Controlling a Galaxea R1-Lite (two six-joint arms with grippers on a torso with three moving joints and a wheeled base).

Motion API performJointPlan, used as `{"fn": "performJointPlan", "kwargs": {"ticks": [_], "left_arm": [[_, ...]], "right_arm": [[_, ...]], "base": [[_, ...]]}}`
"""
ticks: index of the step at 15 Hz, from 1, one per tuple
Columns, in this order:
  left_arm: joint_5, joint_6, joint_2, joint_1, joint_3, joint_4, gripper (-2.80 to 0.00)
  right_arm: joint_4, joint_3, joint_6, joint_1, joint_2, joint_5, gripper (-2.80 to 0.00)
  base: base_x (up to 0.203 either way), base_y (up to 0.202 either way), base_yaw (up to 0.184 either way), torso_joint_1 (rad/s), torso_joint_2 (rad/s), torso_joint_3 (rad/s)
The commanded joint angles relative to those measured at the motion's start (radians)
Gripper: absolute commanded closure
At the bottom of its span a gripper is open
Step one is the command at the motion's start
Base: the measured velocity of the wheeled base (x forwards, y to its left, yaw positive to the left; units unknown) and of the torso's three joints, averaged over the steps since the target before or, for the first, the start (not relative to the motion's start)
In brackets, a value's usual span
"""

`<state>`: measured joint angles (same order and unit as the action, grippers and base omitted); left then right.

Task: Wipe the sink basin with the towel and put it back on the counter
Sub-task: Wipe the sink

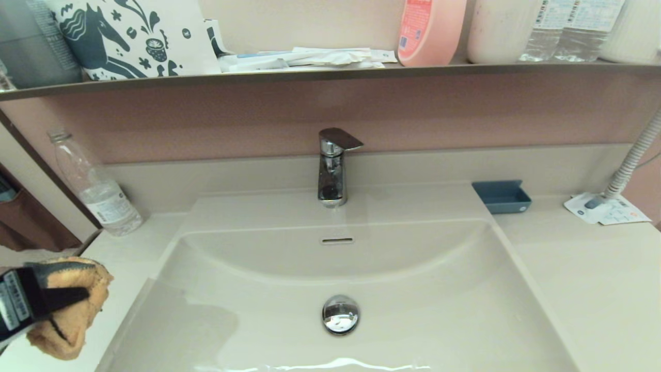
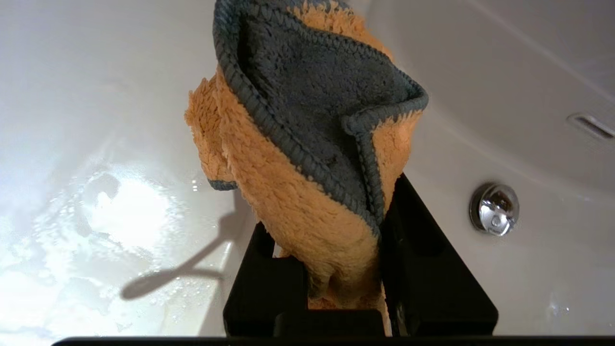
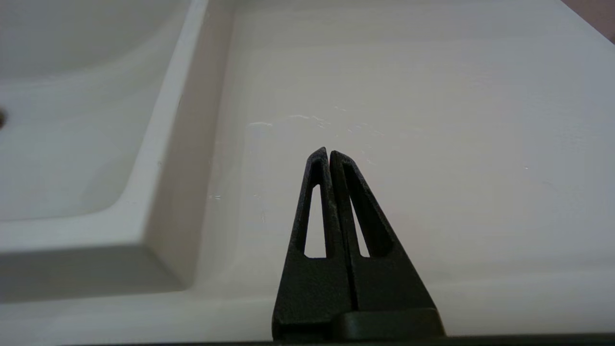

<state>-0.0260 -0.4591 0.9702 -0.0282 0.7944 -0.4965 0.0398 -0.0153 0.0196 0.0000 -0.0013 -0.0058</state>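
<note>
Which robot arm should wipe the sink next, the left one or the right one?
Probably the left. The left gripper already pinches the towel at the left edge of the sink basin. The right gripper is shut, holds nothing, and is over the counter beside the basin.

The orange towel [image 1: 72, 310] with grey edging hangs bunched above the table's [image 1: 583, 279] left edge, beside the beige sink basin [image 1: 439, 320] with its chrome drain stopper [image 1: 340, 314].

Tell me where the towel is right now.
The towel is clamped in the left pincer at the head view's lower left, hanging above the counter beside the sink basin's left rim.
</note>
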Motion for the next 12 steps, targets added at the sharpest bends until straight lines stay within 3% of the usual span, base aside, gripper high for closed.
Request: {"fn": "performJointPlan", "kwargs": {"ticks": [1, 4, 7, 10, 12], "left_arm": [[-0.002, -0.022, 0.013, 0.066, -0.011, 0.004, 0.0], [-0.022, -0.078, 0.063, 0.159, -0.013, 0.056, 0.0], [-0.081, -0.08, 0.149, 0.219, -0.042, 0.155, 0.0], [-0.1, -0.093, 0.162, 0.351, -0.083, 0.189, 0.0], [-0.115, -0.12, 0.253, 0.379, -0.11, 0.22, 0.0]], "right_arm": [[0.0, 0.0, 0.0, 0.0, 0.001, 0.0, 0.0], [0.0, 0.0, 0.0, 0.0, 0.001, 0.0, 0.0], [0.0, 0.0, 0.0, 0.0, 0.001, 0.0, 0.0], [0.0, 0.0, 0.0, 0.0, 0.001, 0.0, 0.0], [0.0, 0.0, 0.0, 0.0, 0.001, 0.0, 0.0]], "base": [[0.0, 0.0, 0.0, 0.0, 0.0, 0.0], [0.0, 0.0, 0.0, 0.0, 0.0, 0.0], [0.0, 0.0, 0.0, 0.0, 0.0, 0.0], [0.0, 0.0, 0.0, 0.0, 0.0, 0.0], [0.0, 0.0, 0.0, 0.0, 0.0, 0.0]]}}
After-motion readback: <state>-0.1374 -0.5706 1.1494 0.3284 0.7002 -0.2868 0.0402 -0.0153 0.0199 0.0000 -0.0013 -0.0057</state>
